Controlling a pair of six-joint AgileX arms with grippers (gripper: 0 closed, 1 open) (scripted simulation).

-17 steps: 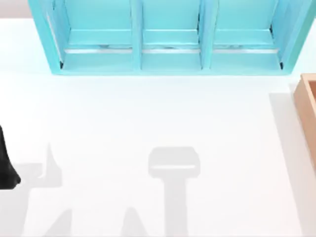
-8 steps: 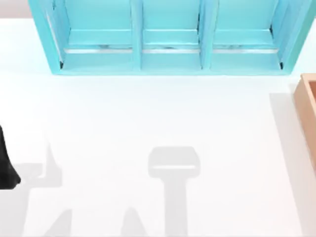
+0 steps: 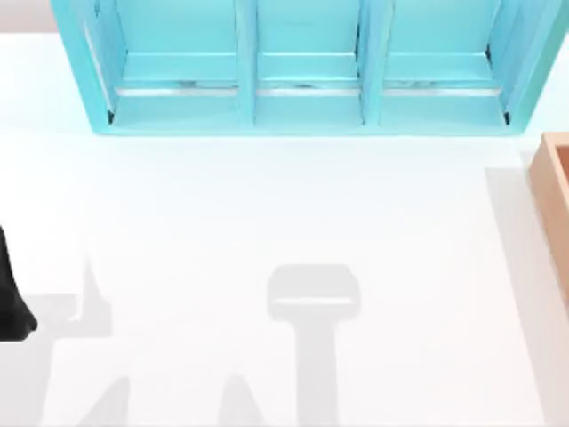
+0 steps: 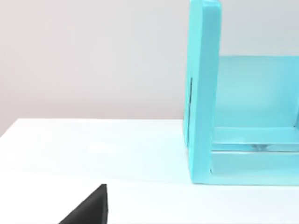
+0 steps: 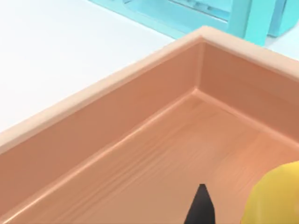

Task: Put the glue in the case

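Note:
The glue appears in the right wrist view as a rounded orange-yellow shape at the picture's edge, over the floor of the case. A black part of my right gripper sits just beside it, above the case's wooden bottom. Whether it grips the glue cannot be made out. In the top view the case is a brown box cut off at the table's right edge. My left gripper is parked at the far left of the table, and a dark part of it rises over the white tabletop.
A teal shelf unit with three compartments stands along the back of the table; its side wall is close to the left arm. The white tabletop lies between the shelf and the arms.

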